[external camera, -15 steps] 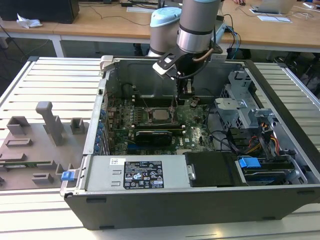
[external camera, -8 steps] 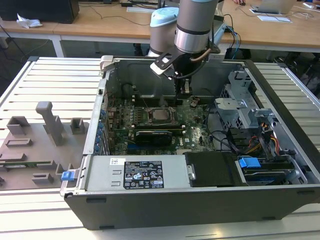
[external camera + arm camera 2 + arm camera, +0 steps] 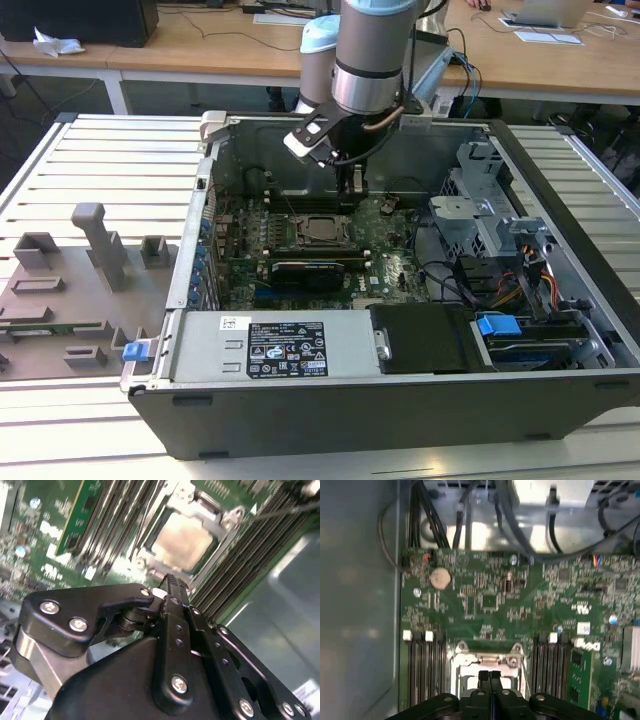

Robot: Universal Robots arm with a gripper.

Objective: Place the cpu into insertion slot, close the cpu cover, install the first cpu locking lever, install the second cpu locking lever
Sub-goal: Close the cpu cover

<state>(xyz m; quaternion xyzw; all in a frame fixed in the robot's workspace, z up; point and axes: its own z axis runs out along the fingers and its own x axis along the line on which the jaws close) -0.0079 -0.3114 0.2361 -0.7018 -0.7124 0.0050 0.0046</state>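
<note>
The gripper (image 3: 171, 580) is held empty with fingers pressed together, apparently as one narrow pushing tip, just beside the cover (image 3: 220, 522) lowered around the cpu (image 3: 185, 540).

Computer case (image 3: 400, 415) on slatted table (image 3: 100, 160); grey fixture board (image 3: 50, 300) at exterior view's left; coin cell (image 3: 440, 578) on motherboard (image 3: 490, 617).

The cpu (image 3: 322, 229) lies on the motherboard (image 3: 392, 262) inside the computer case (image 3: 400, 412), with memory slots (image 3: 425, 665) flanking it, the hand (image 3: 350, 195) just above its far edge, the graphics card (image 3: 305, 272) just before it, and the drive cage (image 3: 480, 215) to the exterior view's right of it.
</note>
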